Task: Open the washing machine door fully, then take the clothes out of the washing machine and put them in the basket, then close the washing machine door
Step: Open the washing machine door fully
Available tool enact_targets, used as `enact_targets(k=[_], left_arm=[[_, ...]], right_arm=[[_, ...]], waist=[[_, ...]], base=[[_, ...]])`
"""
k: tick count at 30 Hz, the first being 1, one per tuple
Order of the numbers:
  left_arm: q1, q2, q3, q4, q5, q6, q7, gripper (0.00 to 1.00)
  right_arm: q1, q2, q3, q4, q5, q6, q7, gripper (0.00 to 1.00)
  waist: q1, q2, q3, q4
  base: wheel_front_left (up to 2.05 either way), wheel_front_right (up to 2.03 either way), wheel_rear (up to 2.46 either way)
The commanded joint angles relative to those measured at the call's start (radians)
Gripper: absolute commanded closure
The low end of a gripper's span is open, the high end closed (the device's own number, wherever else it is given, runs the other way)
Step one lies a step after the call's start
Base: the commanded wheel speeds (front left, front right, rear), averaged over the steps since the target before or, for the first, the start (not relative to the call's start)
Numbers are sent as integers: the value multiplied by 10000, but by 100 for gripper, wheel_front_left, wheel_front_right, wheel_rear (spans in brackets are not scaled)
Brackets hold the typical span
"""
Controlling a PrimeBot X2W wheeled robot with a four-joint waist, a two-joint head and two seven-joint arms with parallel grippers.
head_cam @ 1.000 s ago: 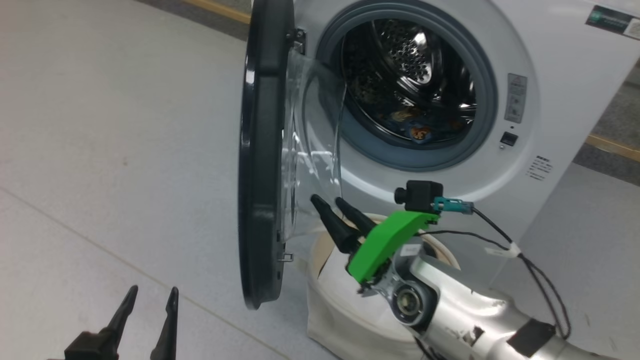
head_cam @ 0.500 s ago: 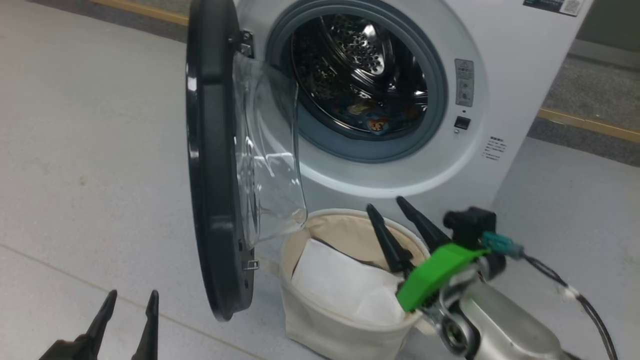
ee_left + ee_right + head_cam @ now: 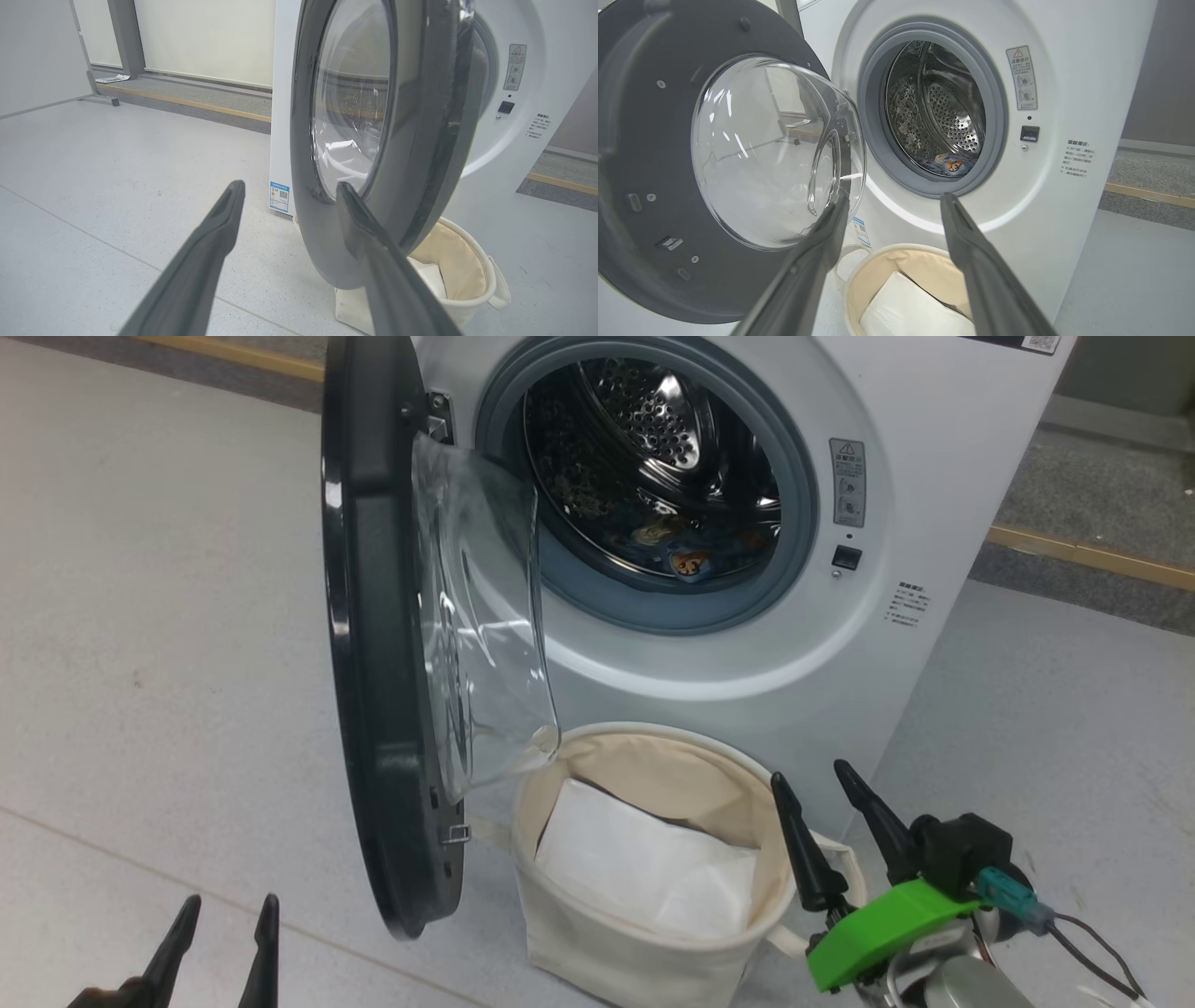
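The white washing machine (image 3: 934,448) stands with its black-rimmed washing machine door (image 3: 364,644) swung out edge-on to the head view, glass bowl facing the drum. Blue clothes (image 3: 686,555) with orange figures lie low in the steel drum, also visible as clothes (image 3: 952,164) in the right wrist view. The cream basket (image 3: 597,933) sits on the floor below the opening. My right gripper (image 3: 809,775) is open and empty, just right of the basket, pointing at the drum (image 3: 895,197). My left gripper (image 3: 231,901) is open at the lower left, outside the door (image 3: 420,140).
A flat white sheet (image 3: 644,868) lies inside the basket. Grey floor spreads left of the door. A yellow strip (image 3: 1092,555) edges darker carpet behind the machine. A panel's foot (image 3: 110,99) stands far left in the left wrist view.
The head camera has shifted. My right gripper has drawn back from the door's glass bowl, down and to the right, to beside the basket. The left gripper stays open in place.
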Motion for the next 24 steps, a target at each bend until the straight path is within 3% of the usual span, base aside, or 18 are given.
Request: enact_targets(k=[1, 13, 14, 15, 24], left_arm=[[-345, 265, 444, -381, -72, 44, -18, 0], [-564, 210, 301, -316, -162, 39, -64, 0], [-651, 162, 280, -409, -157, 55, -176, 91], [-688, 123, 274, -470, -166, 70, -226, 100], [-1738, -402, -308, -2480, 23, 284, -130, 100]], right_arm=[[-108, 109, -116, -608, -203, 12, 149, 0], [382, 449, -511, -1369, -495, 12, 631, 0], [403, 492, -531, -1409, -527, 12, 665, 0], [411, 518, -550, -1419, -537, 12, 672, 0], [446, 768, -732, -1364, -511, 12, 620, 0]], waist=[[0, 0, 25, -2], [0, 0, 105, 121], [0, 0, 120, 136], [0, 0, 123, 143], [0, 0, 141, 207]], base=[[0, 0, 0], [0, 0, 0], [0, 0, 0], [0, 0, 0], [0, 0, 0]])
